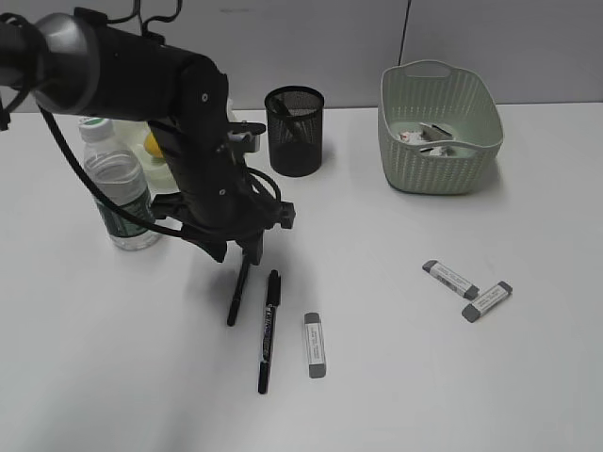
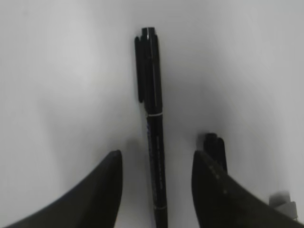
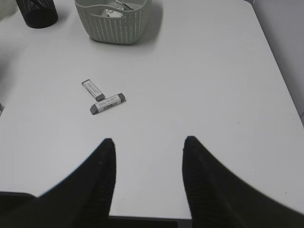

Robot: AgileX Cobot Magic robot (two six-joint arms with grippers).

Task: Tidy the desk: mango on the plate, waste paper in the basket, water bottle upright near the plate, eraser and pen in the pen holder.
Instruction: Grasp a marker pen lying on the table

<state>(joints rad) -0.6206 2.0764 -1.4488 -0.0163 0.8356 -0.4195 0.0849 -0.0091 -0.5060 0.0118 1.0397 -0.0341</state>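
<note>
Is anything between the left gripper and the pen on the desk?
Nothing visible. In the left wrist view the pen lies bare on the desk, running between the left gripper's open fingers. A second dark pen-like thing lies beside it, off that line.

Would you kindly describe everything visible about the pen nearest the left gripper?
The pen is a slim black marker, plastic by its look, with a clipped cap and faint print along the barrel. It lies flat on the white desk, between the open jaws of the left gripper, which do not touch it. A second black pen lies close alongside, apart from it.
</note>
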